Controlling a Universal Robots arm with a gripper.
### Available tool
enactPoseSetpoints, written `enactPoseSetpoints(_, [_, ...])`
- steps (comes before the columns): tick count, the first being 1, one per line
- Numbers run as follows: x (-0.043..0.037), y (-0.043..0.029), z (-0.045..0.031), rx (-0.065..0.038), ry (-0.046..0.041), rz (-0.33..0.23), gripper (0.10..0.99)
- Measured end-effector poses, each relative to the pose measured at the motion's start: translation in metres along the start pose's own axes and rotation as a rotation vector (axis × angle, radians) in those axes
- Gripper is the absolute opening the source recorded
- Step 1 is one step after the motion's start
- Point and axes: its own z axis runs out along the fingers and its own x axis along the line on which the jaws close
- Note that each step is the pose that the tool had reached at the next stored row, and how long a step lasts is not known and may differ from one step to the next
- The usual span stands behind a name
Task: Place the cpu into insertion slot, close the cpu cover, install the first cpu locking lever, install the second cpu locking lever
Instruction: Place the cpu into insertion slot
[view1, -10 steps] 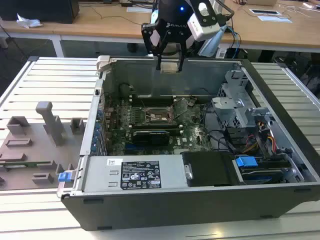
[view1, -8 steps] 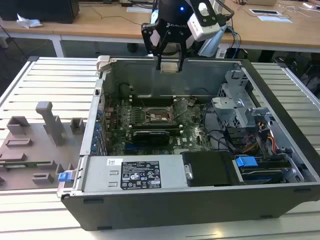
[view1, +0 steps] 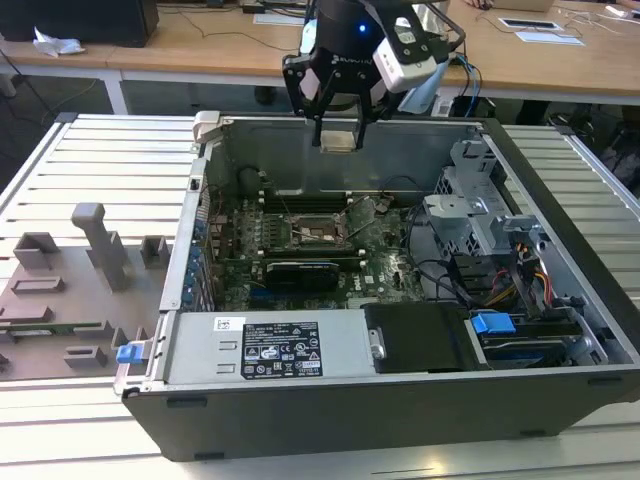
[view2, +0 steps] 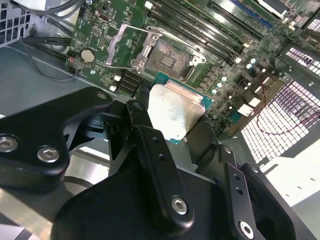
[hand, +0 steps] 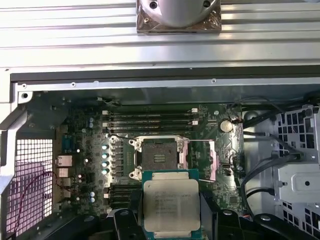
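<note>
My gripper hangs over the open computer case, shut on the cpu, a flat silver chip with a green rim. In both wrist views the cpu sits between the black fingers, held above the green motherboard and off to one side of the insertion slot. The insertion slot is bare, with a dark centre and a silver border. The cpu cover is swung open beside the socket. A thin wire lever stands raised near it.
Case walls ring the motherboard. Memory slots run beside the socket, and a long black card lies in front of it. A drive cage with cables stands at the exterior view's right, a labelled power supply at the front, grey fixtures on the table at the left.
</note>
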Motion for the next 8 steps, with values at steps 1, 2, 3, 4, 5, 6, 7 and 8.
enactPoseSetpoints(1, [0.0000,-0.0001,0.0014,0.000,0.0000,0.000,0.545])
enactPoseSetpoints(2, [-0.0001,-0.0003,0.0035,0.000,0.0000,0.000,0.545])
enactPoseSetpoints(3, [-0.0001,-0.0004,0.0049,0.000,0.0000,0.000,0.545])
enactPoseSetpoints(4, [-0.0001,-0.0005,0.0059,0.000,0.0000,0.000,0.545])
enactPoseSetpoints(5, [-0.0001,-0.0006,0.0070,0.000,0.0000,0.000,0.545])
enactPoseSetpoints(6, [-0.0002,-0.0008,0.0093,0.000,0.0000,0.000,0.545])
enactPoseSetpoints(7, [-0.0002,-0.0009,0.0104,0.000,0.0000,0.000,0.545])
enactPoseSetpoints(8, [-0.0002,-0.0010,0.0111,0.000,0.0000,0.000,0.545])
